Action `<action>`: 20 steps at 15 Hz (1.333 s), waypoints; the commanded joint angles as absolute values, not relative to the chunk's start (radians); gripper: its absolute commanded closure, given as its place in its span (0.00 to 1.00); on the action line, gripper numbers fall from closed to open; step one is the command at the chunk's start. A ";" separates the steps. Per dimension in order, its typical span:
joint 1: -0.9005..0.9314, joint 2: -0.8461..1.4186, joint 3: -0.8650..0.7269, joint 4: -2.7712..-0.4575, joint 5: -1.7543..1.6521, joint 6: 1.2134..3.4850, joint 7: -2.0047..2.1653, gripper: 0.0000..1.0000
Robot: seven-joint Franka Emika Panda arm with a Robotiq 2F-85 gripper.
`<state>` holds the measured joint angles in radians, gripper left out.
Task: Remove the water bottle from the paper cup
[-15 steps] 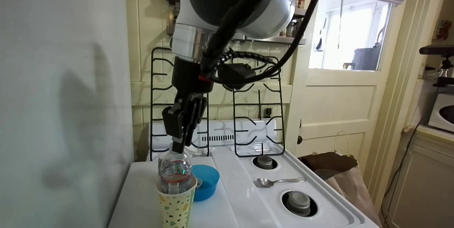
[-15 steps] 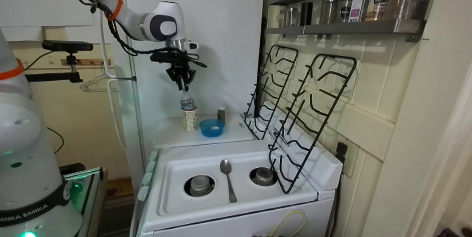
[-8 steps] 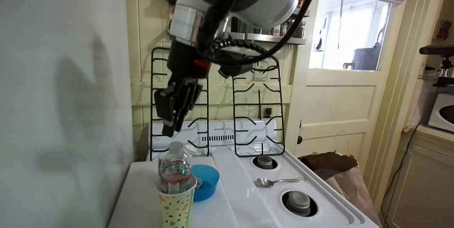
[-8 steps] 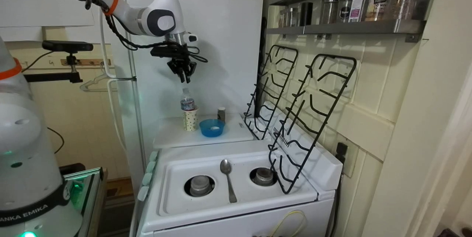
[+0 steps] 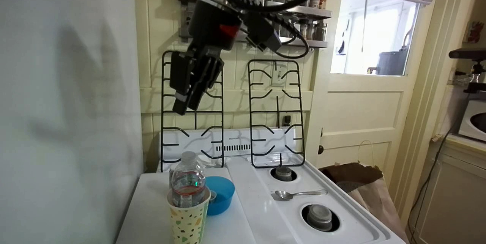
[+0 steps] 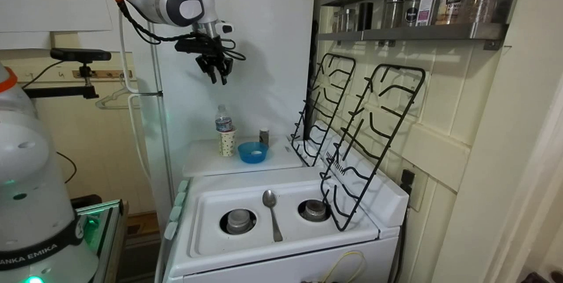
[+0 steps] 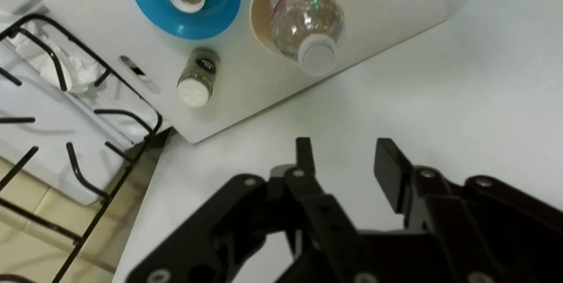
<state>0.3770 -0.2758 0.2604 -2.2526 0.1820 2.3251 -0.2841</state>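
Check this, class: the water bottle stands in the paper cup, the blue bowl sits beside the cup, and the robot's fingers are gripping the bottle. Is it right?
No: the wrist view shows the fingers open and apart from the water bottle. It does stand in the paper cup, with the blue bowl beside the cup.

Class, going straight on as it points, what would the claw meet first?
Likely the flat white countertop or adjoining upright white panel, passing beside the clear plastic bottle; depth is unclear.
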 commanded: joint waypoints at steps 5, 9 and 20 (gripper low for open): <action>0.385 -0.135 0.267 -2.266 0.260 2.382 -0.334 0.00; 0.372 -0.081 0.280 -2.258 0.243 2.383 -0.315 0.00; 0.351 -0.076 0.288 -2.256 0.175 2.384 -0.263 0.39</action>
<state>0.3622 -0.0694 0.2691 -2.2535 0.2151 2.3723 -0.2977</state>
